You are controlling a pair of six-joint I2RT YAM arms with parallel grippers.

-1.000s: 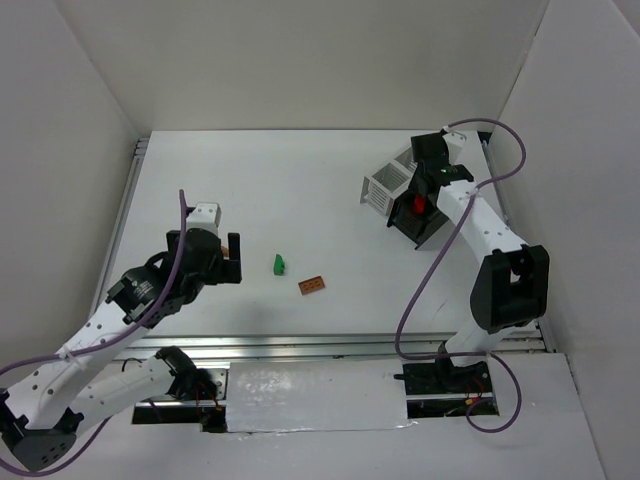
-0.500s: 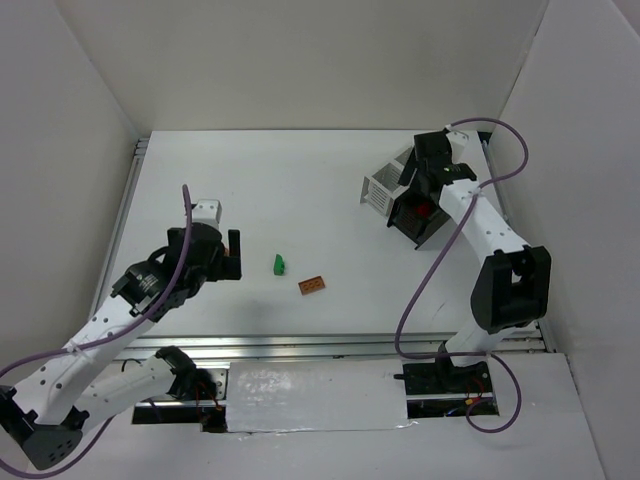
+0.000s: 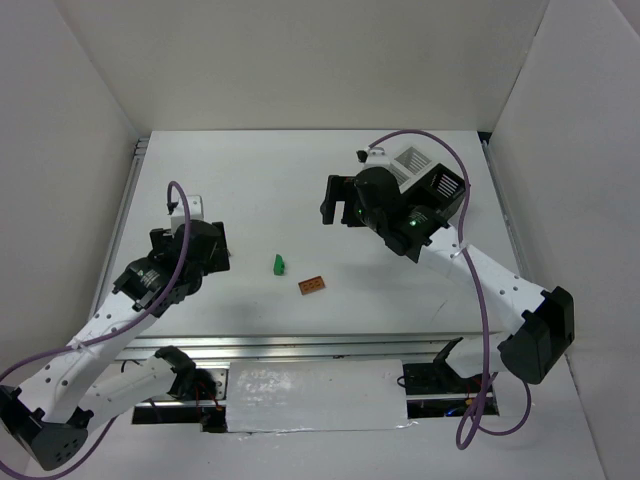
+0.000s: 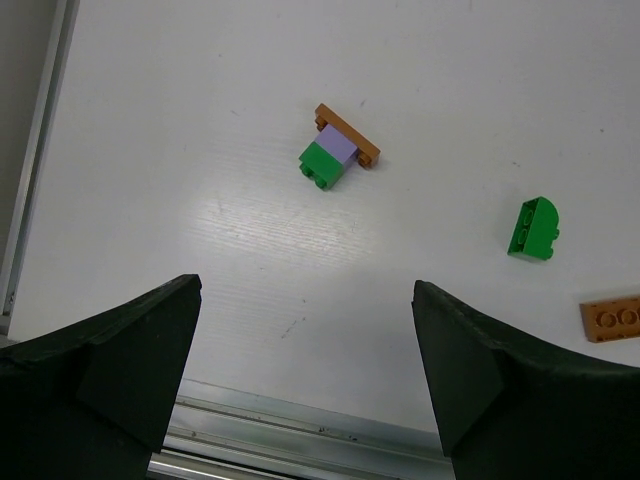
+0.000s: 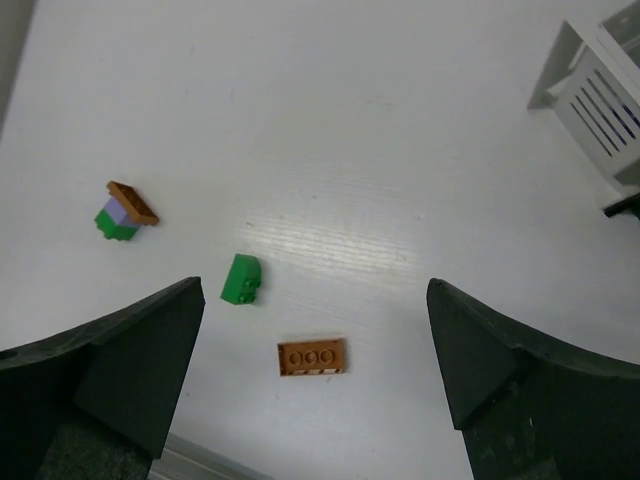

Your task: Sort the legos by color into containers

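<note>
Three legos lie on the white table. A green lego (image 3: pixel 279 264) (image 4: pixel 534 229) (image 5: pixel 242 279) sits mid-table with an orange-brown plate (image 3: pixel 312 285) (image 4: pixel 612 318) (image 5: pixel 312 357) just to its right. A small stack of orange-brown, purple and green (image 4: pixel 338 152) (image 5: pixel 125 210) lies ahead of my left gripper (image 3: pixel 222 250) (image 4: pixel 306 300); the top view hides it under that gripper. The left gripper is open and empty. My right gripper (image 3: pixel 338 208) (image 5: pixel 313 300) hovers open and empty above the table's middle, behind and to the right of the plate and the green lego.
A white slatted container (image 3: pixel 408 160) (image 5: pixel 600 90) and a black container (image 3: pixel 448 185) stand at the back right, partly behind the right arm. A metal rail (image 4: pixel 300 440) runs along the near table edge. White walls enclose the table on three sides.
The right gripper opened over the black container, where it held something red, then swung left over the table's middle. The left arm drew slightly back and left.
</note>
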